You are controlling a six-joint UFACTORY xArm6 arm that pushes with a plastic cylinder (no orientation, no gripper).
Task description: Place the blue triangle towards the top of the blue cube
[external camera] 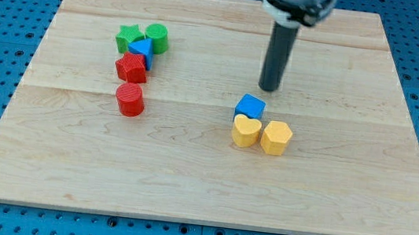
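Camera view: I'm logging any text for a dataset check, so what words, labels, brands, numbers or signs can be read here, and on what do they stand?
None: no readable text shows anywhere in this view.
The wooden board bears only grain.
The blue cube, blue triangle and the other blocks are plain.
My tip and its dark rod carry no marking; the tip sits just above the blue cube, toward the view's top.

The rod is held upright from the view's top; my tip [269,89] is lowered near the tabletop [187,178].
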